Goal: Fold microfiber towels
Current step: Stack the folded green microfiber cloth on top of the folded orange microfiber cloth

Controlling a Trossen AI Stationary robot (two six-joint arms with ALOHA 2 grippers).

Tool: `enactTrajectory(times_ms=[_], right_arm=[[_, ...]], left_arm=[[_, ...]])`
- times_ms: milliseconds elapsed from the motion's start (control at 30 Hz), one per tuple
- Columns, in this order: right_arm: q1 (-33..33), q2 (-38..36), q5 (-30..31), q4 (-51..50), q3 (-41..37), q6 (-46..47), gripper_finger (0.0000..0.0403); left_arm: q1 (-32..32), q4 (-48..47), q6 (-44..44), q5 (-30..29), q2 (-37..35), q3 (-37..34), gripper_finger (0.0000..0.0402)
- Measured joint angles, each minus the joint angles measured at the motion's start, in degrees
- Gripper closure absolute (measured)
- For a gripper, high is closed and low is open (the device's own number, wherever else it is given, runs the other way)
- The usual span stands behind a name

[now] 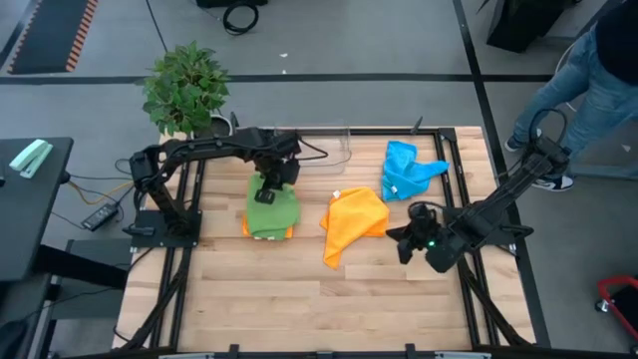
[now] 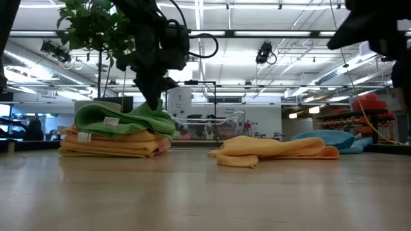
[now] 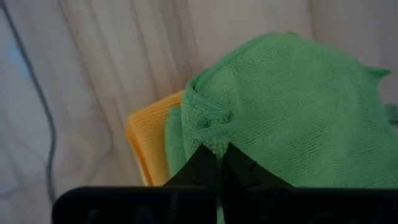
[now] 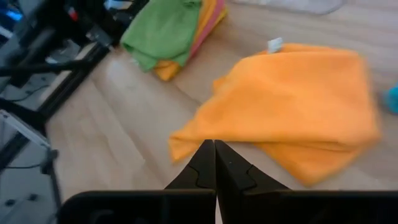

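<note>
Towel count: 1 green [image 1: 271,207] on top of a folded stack, w/ yellow/orange layers [image 2: 109,146] and a pink edge [image 4: 208,28] under it; can't tell exact no. of layers. 1 loose orange towel [image 1: 353,221] mid-table, crumpled. 1 blue towel [image 1: 407,170] far side, right of center, crumpled.

My left gripper [image 1: 265,191] is down on the stack, fingers pinched together on a fold of the green towel. My right gripper [image 1: 403,239] hangs just right of the loose orange towel, fingers fully closed, holding nothing.

Clear plastic bin [image 1: 324,148] at far edge, betw. stack and blue towel; contents not clear.

Surface: light wood table [image 1: 299,299]. Potted plant [image 1: 184,88] by far-left corner. Person [image 1: 588,70] standing off far-right corner. Grey floor, open workshop behind.
</note>
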Motion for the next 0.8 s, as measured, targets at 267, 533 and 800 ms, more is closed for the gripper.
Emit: enactTrajectory(times_ms=[267,533,800], right_arm=[[-13.99,14.08,-12.28,26.37,0.02,-15.57,0.0351],[-28.65,28.14,-24.83,54.18,1.44,-25.3,0.0267],[-38.64,41.39,-31.69,53.65,15.13,-37.88,0.0209]], left_arm=[[0.11,-5.06,3.86,0.65,-1.42,-0.01,0.0396],[2.88,-8.23,7.07,4.18,-6.8,-0.02,0.0396],[5.41,-6.64,8.24,6.08,-8.13,0.0,0.0396]])
